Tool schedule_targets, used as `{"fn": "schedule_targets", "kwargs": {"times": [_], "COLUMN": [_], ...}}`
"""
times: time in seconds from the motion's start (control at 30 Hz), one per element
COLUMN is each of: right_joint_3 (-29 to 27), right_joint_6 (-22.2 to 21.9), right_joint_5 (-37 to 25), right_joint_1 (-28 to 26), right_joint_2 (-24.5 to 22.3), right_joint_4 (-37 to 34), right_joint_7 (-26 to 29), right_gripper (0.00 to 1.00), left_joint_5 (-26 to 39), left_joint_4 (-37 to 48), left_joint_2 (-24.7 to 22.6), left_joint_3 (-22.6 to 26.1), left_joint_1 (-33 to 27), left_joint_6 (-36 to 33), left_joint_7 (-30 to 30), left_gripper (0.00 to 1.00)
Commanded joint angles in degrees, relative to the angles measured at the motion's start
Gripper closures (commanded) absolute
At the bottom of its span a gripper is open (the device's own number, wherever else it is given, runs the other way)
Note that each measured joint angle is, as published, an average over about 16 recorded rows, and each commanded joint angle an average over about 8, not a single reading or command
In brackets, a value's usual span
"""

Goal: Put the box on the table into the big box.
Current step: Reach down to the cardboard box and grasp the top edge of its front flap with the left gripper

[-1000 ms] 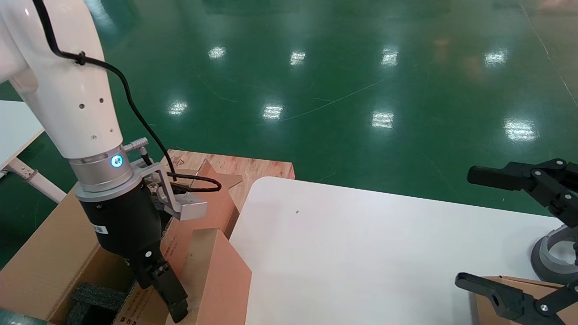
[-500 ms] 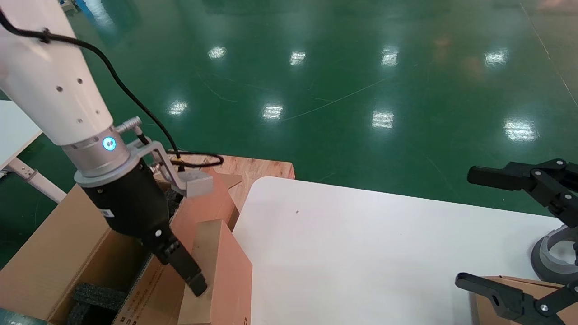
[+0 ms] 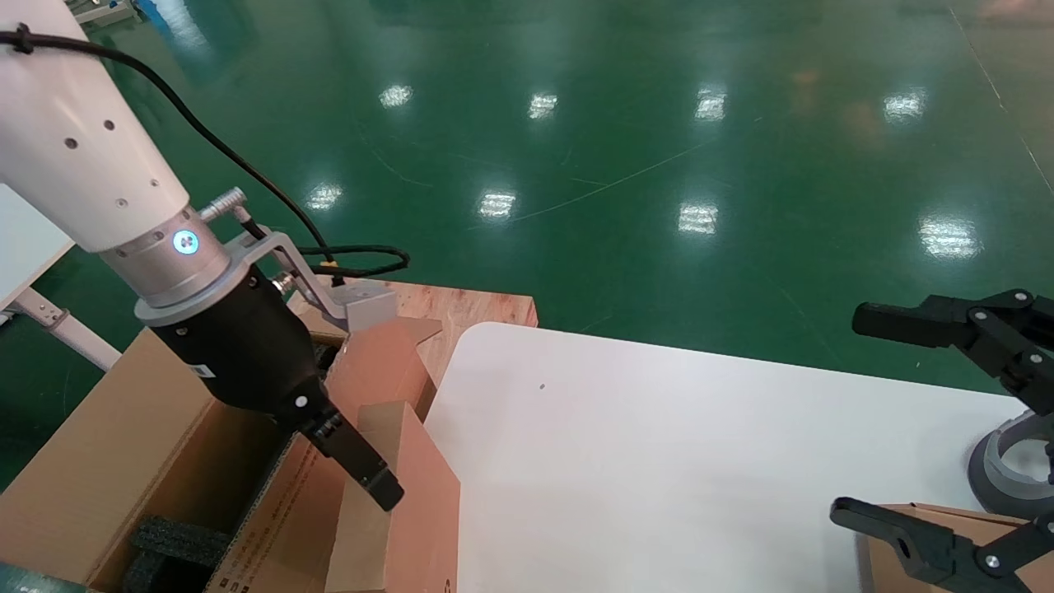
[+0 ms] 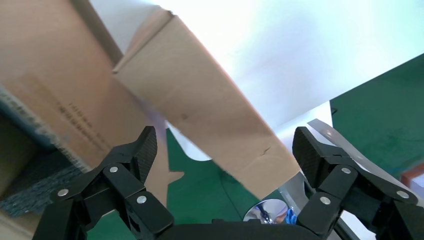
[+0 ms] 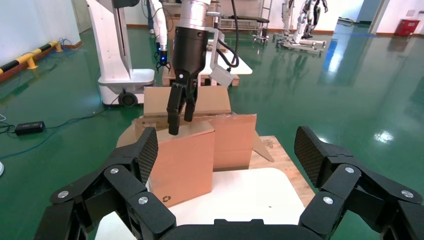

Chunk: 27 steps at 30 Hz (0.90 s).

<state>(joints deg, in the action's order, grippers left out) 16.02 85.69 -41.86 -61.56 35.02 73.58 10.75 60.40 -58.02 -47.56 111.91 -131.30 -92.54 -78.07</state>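
Observation:
The slim brown box (image 3: 416, 511) stands on edge at the left edge of the white table (image 3: 659, 461), beside the big box (image 3: 82, 461). The right wrist view shows this box (image 5: 182, 160) upright, with a small dark mark at a lower corner. My left gripper (image 3: 380, 490) hangs over the box's top edge. It is open, its fingers (image 4: 145, 150) wide on either side of the box (image 4: 215, 110) without touching it. Black foam (image 3: 177, 539) lies inside the big box, whose tall flap (image 3: 379, 371) stands beside the slim box. My right gripper (image 3: 873, 420) is open at the table's right end.
A wooden pallet (image 3: 461, 305) lies beyond the carton. A smaller white table (image 3: 25, 231) with a slanted leg stands at far left. Another brown box (image 3: 930, 527) sits under my right gripper. Green floor surrounds everything.
My left gripper has swung toward the table, along the slim box's top edge. The box has barely shifted. The right arm has not moved.

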Motion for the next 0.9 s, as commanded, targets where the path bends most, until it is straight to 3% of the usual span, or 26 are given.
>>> {"fn": "schedule_targets", "kwargs": {"times": [0.03,0.67,0.73,0.9], "right_joint_3": [0.0,0.0,0.0,0.0], "right_joint_6": [0.0,0.0,0.0,0.0], "right_joint_5": [0.0,0.0,0.0,0.0], "right_joint_1": [0.0,0.0,0.0,0.0], "right_joint_2": [0.0,0.0,0.0,0.0], "right_joint_4": [0.0,0.0,0.0,0.0], "right_joint_7": [0.0,0.0,0.0,0.0], "right_gripper": [0.0,0.0,0.02,0.64], "left_joint_5": [-0.4,3.4,3.9,4.8], "left_joint_4": [-0.2,-2.5,-2.7,-3.2], "left_joint_2": [0.0,-1.5,-1.7,-2.1], "left_joint_3": [-0.2,1.4,1.7,2.0], "left_joint_1": [0.4,5.2,5.3,5.4], "left_joint_6": [0.2,5.6,6.0,6.6], "left_joint_7": [0.0,-2.9,-3.3,-4.2], "left_gripper": [0.0,0.0,0.24,0.86]}}
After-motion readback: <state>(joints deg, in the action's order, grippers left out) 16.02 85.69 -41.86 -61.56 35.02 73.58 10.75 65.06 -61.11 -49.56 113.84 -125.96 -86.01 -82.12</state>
